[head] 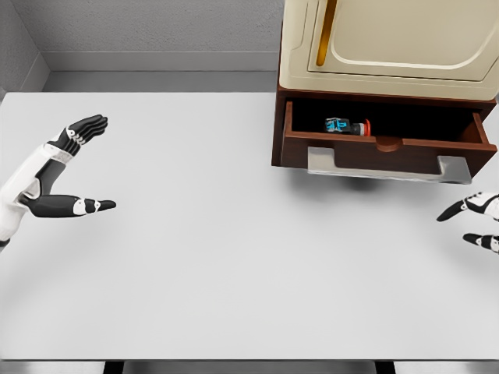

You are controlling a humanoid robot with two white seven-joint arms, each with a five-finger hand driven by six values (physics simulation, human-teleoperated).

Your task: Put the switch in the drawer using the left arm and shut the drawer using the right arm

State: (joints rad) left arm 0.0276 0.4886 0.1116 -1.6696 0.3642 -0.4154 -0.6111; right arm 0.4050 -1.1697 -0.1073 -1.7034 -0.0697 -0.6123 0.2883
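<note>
The switch, a small black part with a blue label and a red end, lies inside the open brown drawer of the cream cabinet. The drawer is pulled out and has a silver handle along its front. My left hand hovers over the table at the far left, fingers spread, holding nothing. My right hand shows at the right edge, below and right of the drawer front, with its fingers relaxed and nothing in them.
The white table fills most of the view. The cabinet stands at its back right corner against a grey wall. The table's front edge runs along the bottom of the picture.
</note>
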